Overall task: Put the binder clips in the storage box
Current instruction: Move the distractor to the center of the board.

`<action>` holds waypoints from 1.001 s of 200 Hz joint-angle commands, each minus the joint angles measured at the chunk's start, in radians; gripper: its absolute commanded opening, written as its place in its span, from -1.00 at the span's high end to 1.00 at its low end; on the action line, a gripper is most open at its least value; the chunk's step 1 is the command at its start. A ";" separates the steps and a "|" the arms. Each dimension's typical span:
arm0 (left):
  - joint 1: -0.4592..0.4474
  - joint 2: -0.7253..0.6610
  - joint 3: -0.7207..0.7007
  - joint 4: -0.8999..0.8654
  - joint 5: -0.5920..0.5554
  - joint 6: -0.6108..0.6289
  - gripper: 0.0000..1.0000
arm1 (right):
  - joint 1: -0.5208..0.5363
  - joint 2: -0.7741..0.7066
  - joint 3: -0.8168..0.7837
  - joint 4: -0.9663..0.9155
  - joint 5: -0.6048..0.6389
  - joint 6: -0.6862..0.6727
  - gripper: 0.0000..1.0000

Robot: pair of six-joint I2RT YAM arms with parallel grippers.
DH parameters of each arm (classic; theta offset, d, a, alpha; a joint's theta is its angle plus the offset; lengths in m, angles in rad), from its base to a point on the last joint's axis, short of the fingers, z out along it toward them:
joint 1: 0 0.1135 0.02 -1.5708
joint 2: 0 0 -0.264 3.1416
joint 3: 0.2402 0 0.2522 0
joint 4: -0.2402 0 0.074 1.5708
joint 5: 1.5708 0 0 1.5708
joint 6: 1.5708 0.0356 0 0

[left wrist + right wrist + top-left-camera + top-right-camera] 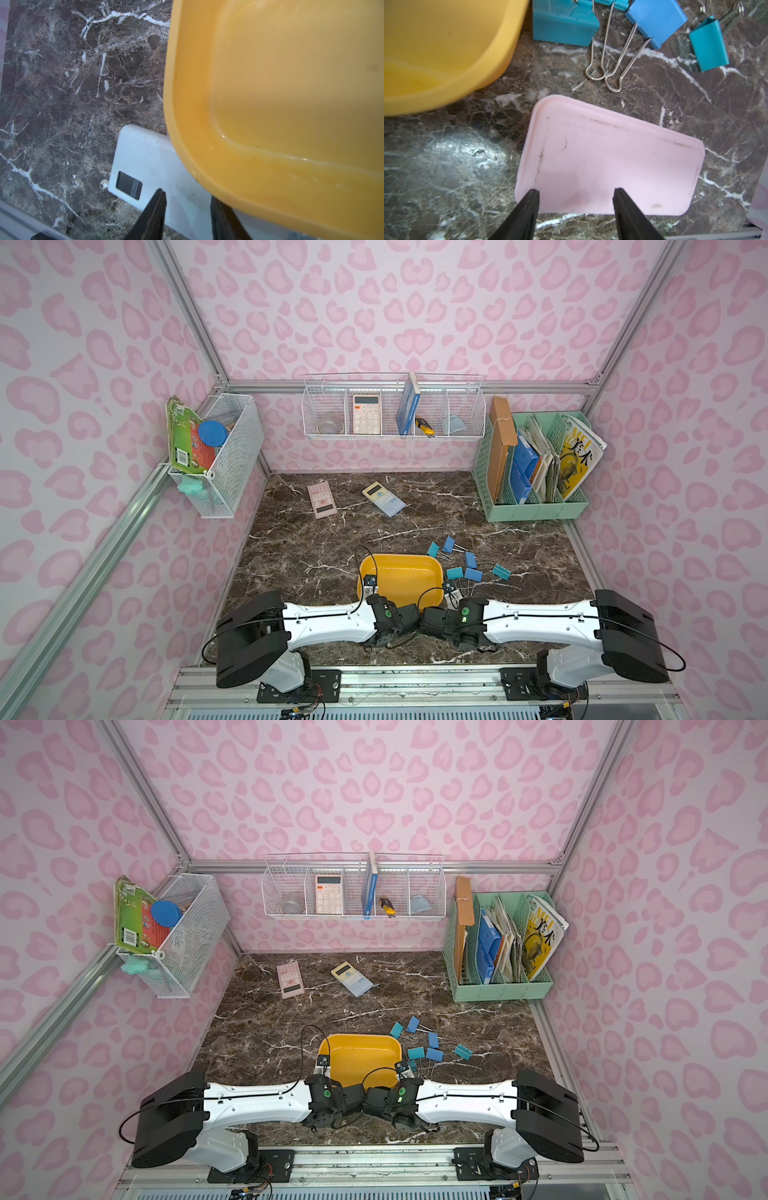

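With fingers apart on the left gripper (187, 199) and the right gripper (576, 192), the right should reach past the pink box (612, 162) to the clips (564, 29) on the table (446, 155) beside the yellow tray (446, 97) and pinch one body, not its handles.

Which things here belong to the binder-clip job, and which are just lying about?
Job: binder clips, yellow storage box.
Lying about: pink calculator, blue-and-yellow calculator, flat pink box, mint file organizer.
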 commanded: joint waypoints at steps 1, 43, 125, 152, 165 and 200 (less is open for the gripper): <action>-0.040 -0.022 0.031 0.091 0.111 -0.004 0.19 | 0.009 0.002 0.043 0.283 0.002 0.004 -0.23; -0.087 -0.158 0.042 0.218 0.150 0.038 0.10 | -0.013 -0.065 -0.008 0.390 -0.010 -0.004 -0.23; -0.067 -0.176 -0.143 0.450 0.165 0.005 -0.15 | -0.064 -0.065 -0.115 0.541 -0.060 -0.038 -0.26; -0.031 -0.175 -0.144 0.376 0.153 0.000 -0.15 | -0.071 -0.042 -0.131 0.528 -0.074 -0.042 -0.25; -0.019 -0.180 -0.163 0.388 0.167 0.005 -0.14 | -0.070 -0.032 -0.137 0.520 -0.080 -0.033 -0.24; -0.017 -0.159 -0.181 0.363 0.181 -0.004 -0.11 | -0.046 -0.048 -0.134 0.447 -0.051 0.001 -0.22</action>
